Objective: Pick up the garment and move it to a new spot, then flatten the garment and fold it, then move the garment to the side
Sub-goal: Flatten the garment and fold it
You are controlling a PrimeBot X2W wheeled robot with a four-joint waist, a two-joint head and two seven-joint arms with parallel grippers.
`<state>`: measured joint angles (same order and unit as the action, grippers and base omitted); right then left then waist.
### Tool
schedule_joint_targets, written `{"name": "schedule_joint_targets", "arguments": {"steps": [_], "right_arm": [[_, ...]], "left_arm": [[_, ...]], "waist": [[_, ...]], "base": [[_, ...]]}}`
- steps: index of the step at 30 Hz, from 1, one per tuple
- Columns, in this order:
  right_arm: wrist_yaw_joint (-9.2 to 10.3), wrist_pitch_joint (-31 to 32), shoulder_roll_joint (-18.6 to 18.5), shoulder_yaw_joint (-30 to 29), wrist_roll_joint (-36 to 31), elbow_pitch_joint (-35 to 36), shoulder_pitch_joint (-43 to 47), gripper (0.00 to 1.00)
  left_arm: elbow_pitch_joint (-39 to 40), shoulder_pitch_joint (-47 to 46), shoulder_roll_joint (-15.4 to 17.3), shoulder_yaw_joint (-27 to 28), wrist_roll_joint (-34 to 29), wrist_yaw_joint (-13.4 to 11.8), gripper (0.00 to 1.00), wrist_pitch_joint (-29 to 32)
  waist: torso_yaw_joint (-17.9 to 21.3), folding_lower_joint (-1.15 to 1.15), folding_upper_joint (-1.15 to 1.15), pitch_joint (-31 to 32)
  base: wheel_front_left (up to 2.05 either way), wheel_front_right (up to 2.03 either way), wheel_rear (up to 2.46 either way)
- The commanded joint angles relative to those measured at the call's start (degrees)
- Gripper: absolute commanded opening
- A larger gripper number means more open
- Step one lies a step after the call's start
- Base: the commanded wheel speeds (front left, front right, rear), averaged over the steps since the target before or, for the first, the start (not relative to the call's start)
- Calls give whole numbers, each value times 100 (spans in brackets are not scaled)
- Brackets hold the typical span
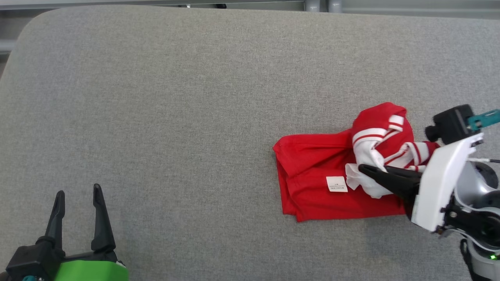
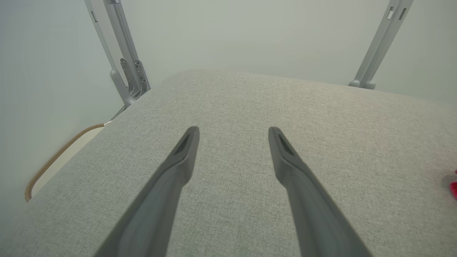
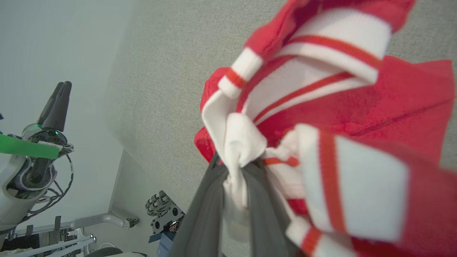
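Note:
The garment [image 1: 312, 171] is red with white, red-striped trim and a small white label. It lies bunched on the right side of the grey table [image 1: 175, 97]. My right gripper [image 1: 363, 169] reaches in from the right and is shut on a fold of the white trim. In the right wrist view the white cloth [image 3: 235, 150] is pinched between the two dark fingers [image 3: 207, 214], with the garment [image 3: 403, 103] hanging around them. My left gripper [image 1: 78, 191] rests at the lower left, open and empty, far from the garment. In the left wrist view its fingers [image 2: 171, 178] stand wide apart over bare table.
The table's rounded far-left corner [image 1: 35, 23] and its far edge border a pale wall. Grey metal struts [image 2: 125, 64] rise behind the table. A sliver of red garment [image 2: 453, 187] shows at the right edge of the left wrist view.

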<state>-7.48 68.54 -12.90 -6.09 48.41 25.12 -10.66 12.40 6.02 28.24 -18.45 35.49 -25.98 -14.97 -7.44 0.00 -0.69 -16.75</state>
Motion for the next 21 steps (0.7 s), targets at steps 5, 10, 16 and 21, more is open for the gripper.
{"name": "schedule_joint_targets", "arguments": {"steps": [5,10,16,21], "right_arm": [[-3,-865,160,1113,-948,-881,-258,0],[-3,-1633,552,1738,-1478,-1971,-681,0],[-4,-1887,680,2143,-1841,-2679,-964,1],[-3,-2058,698,2413,-1982,-2974,-1047,100]], "left_arm": [[-260,-51,-48,-15,22,273,100,-29],[-574,-35,-138,-70,96,682,100,-29],[-737,-145,-278,-121,63,865,100,-28],[-901,-154,-407,-116,9,984,100,-28]], "waist": [[-6,0,69,92],[-102,0,69,221],[-235,0,69,298],[-319,0,69,373]], "base": [[0,0,0],[0,0,0],[0,0,0],[0,0,0]]}}
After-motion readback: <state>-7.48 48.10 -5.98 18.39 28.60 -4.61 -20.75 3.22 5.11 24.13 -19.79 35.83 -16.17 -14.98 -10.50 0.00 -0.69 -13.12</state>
